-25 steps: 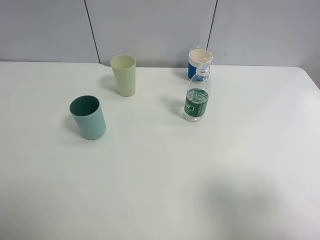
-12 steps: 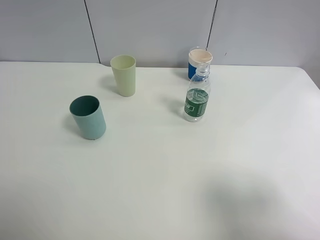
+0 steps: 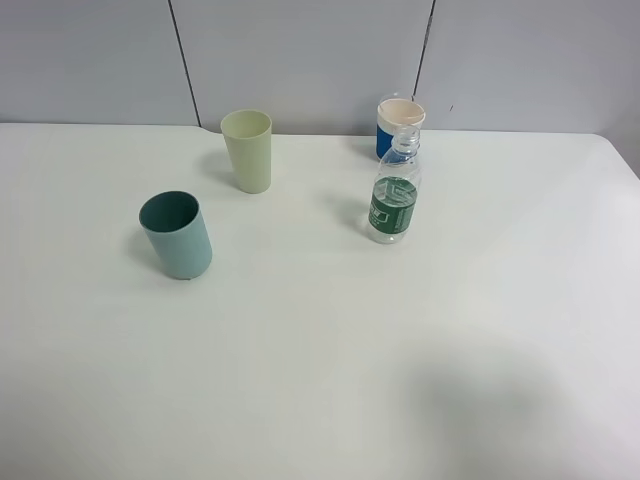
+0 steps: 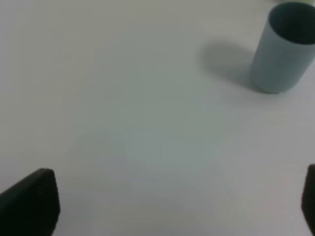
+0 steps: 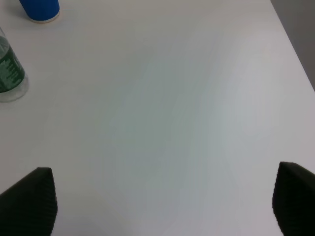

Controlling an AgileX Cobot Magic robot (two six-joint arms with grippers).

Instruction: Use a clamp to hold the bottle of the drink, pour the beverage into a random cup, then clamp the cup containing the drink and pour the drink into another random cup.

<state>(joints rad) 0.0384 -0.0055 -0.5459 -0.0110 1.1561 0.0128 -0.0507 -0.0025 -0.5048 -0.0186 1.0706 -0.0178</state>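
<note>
A clear bottle with a green label (image 3: 393,198) stands uncapped on the white table (image 3: 320,340), also at the edge of the right wrist view (image 5: 9,73). A blue cup with a cream inside (image 3: 399,124) stands just behind it, also in the right wrist view (image 5: 40,10). A pale green cup (image 3: 248,150) stands at the back left. A teal cup (image 3: 177,235) stands at the left, also in the left wrist view (image 4: 283,46). My left gripper (image 4: 172,201) and right gripper (image 5: 162,201) are open and empty, far from every object. Neither shows in the high view.
The grey panelled wall (image 3: 300,60) runs behind the table. The table's right edge (image 5: 290,44) is near the right gripper. A faint shadow lies on the table's front right (image 3: 500,400).
</note>
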